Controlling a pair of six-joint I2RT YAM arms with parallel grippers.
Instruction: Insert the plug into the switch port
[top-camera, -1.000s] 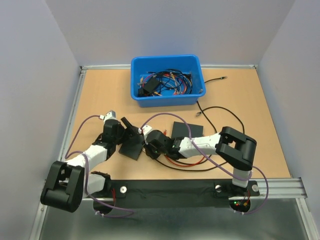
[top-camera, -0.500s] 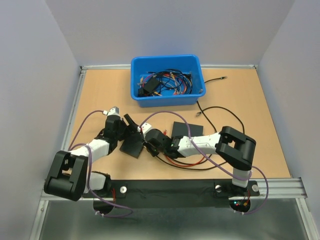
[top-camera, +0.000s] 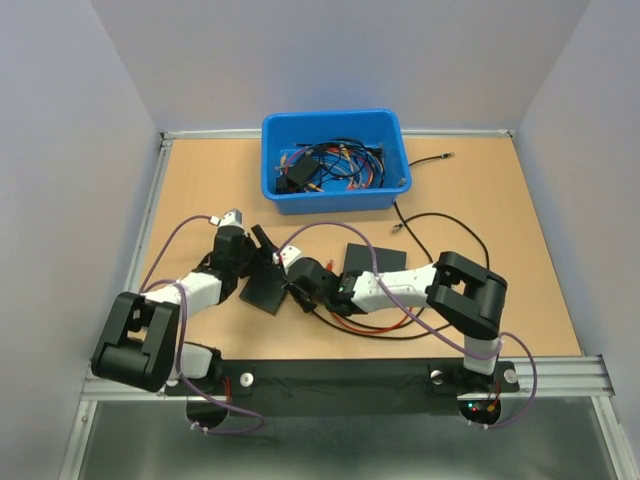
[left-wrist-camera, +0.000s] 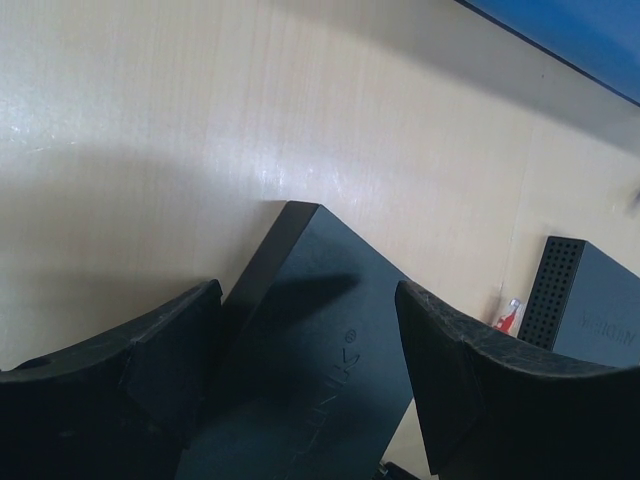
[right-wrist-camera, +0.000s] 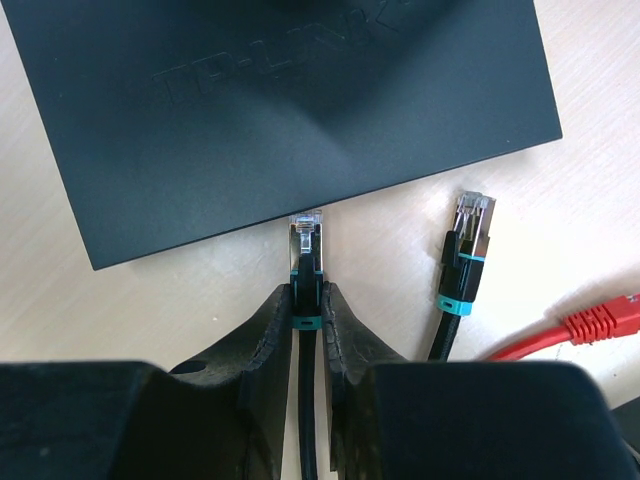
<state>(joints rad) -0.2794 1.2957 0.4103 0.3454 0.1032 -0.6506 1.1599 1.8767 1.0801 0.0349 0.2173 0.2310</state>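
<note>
I see my right end effector clamped on a black-cable plug nosing at the switch edge and my left end effector spread astride it, but the red-booted plug lies loose on the surface, nothing inserted yet.

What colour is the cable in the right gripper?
The cable is black with a teal band; right wrist view.

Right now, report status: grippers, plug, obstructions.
Left gripper open over switch. Right gripper shut on black-cable plug at switch edge. Red plug loose on table.
</note>
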